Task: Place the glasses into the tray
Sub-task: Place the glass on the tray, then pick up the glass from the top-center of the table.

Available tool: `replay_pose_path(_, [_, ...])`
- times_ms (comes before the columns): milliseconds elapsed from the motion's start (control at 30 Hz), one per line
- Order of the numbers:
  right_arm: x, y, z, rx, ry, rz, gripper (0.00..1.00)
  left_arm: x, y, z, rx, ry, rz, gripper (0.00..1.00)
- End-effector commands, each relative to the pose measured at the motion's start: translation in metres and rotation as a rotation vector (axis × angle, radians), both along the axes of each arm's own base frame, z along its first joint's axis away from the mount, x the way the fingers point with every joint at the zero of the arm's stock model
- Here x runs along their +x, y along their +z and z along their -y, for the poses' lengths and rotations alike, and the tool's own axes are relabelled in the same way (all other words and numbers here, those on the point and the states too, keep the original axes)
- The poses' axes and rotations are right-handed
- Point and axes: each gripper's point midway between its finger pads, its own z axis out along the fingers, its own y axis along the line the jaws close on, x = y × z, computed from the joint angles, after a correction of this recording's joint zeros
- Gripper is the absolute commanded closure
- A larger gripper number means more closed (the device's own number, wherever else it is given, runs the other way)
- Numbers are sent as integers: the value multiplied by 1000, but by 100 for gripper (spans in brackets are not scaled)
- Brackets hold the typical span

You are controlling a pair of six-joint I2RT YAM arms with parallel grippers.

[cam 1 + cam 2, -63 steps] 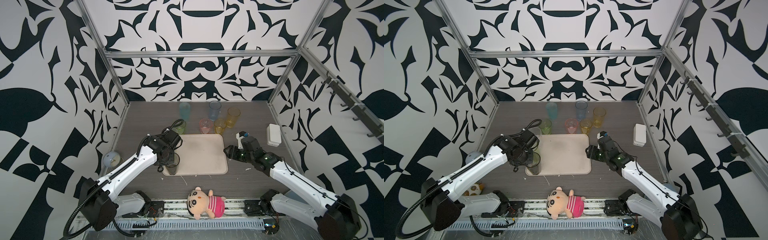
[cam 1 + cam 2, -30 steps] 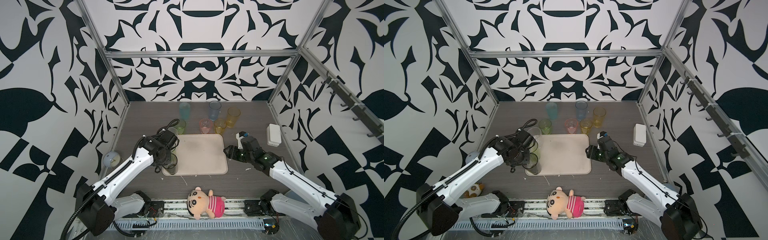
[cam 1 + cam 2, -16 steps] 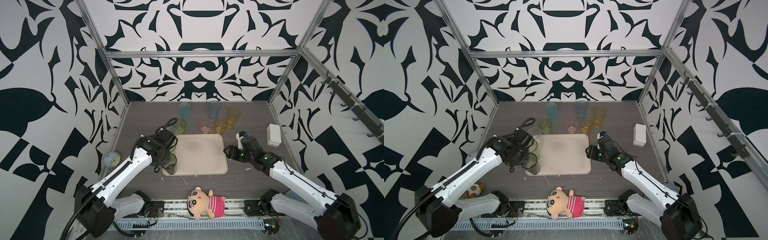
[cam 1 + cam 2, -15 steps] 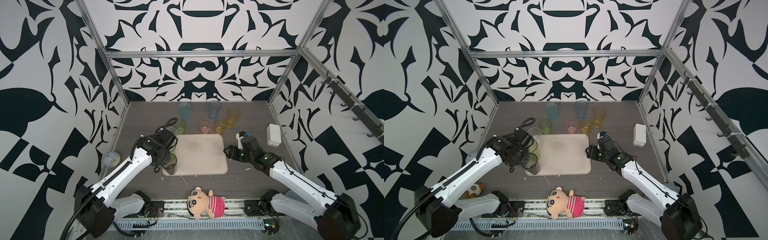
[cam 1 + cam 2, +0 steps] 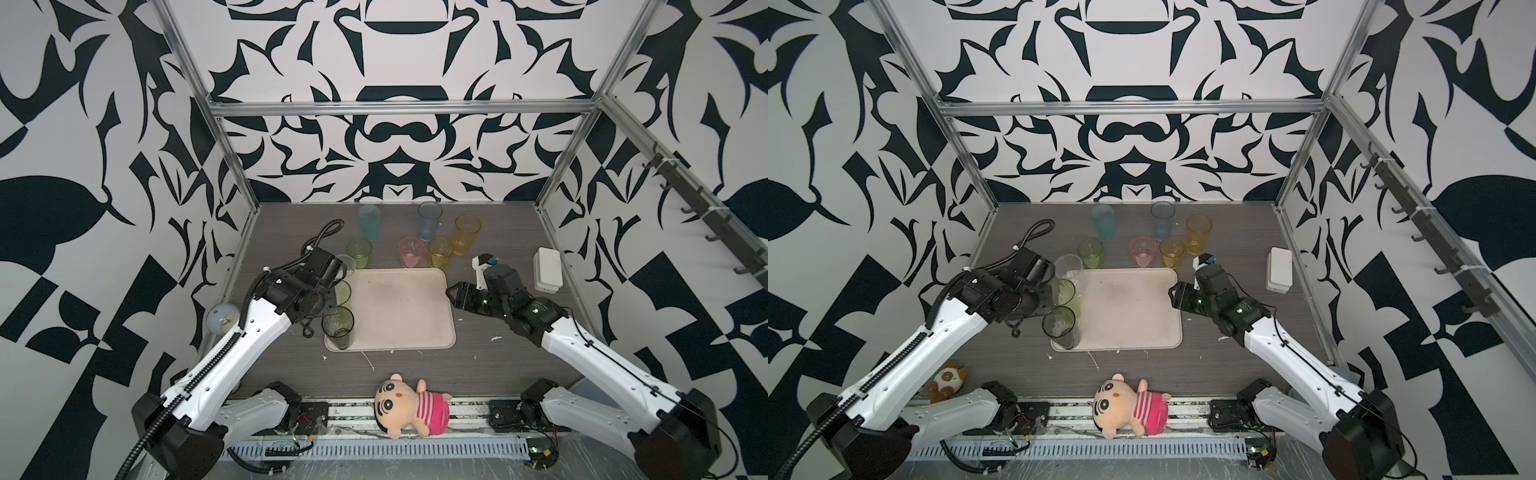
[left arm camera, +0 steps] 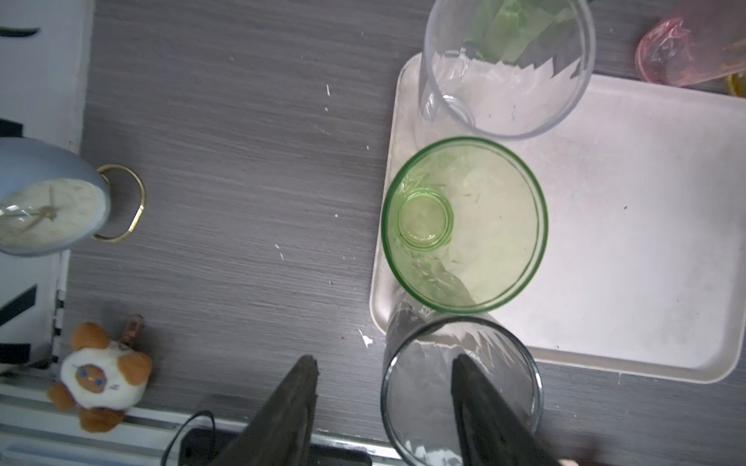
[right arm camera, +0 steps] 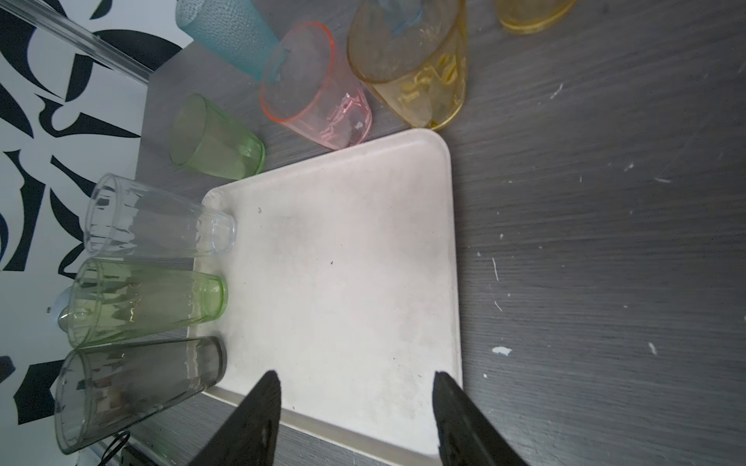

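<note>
The beige tray (image 5: 399,316) lies mid-table in both top views. Along its left edge stand a clear glass (image 5: 347,266), a tall green glass (image 5: 343,293) and a smoke-grey glass (image 5: 338,328), also seen in the right wrist view (image 7: 133,379). My left gripper (image 6: 383,359) is open over the grey glass (image 6: 460,387), both fingers raised clear of its rim. Beyond the tray stand teal (image 5: 368,220), blue (image 5: 429,220), tall yellow (image 5: 466,232), short green (image 5: 359,251), pink (image 5: 411,251) and short yellow (image 5: 440,251) glasses. My right gripper (image 7: 355,375) hangs open and empty over the tray's right edge (image 7: 448,282).
A white box (image 5: 547,270) sits at the right wall. A plush doll (image 5: 409,405) lies at the front edge. A small clock (image 6: 48,214) and a little plush toy (image 6: 101,379) sit left of the table, beside my left arm.
My left gripper has opened off the smoke-grey glass, which now stands in the tray's near-left corner. The right arm has moved up a little.
</note>
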Motion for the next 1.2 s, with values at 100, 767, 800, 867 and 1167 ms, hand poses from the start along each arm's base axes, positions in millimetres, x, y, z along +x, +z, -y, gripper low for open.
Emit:
replay_pose_path(100, [21, 42, -2, -58, 13, 107, 37, 14, 27, -24, 49, 59, 107, 32])
replay_pose_path(767, [117, 128, 12, -360, -79, 320, 32, 39, 37, -95, 149, 225, 360, 7])
replay_pose_path(800, [124, 128, 13, -361, -85, 312, 32, 39, 37, -96, 156, 224, 366, 6])
replay_pose_path(867, [137, 129, 16, -351, -97, 301, 32, 38, 39, -98, 166, 225, 373, 4])
replay_pose_path(1167, [191, 120, 27, -259, -137, 235, 33, 32, 42, -100, 157, 223, 402, 1])
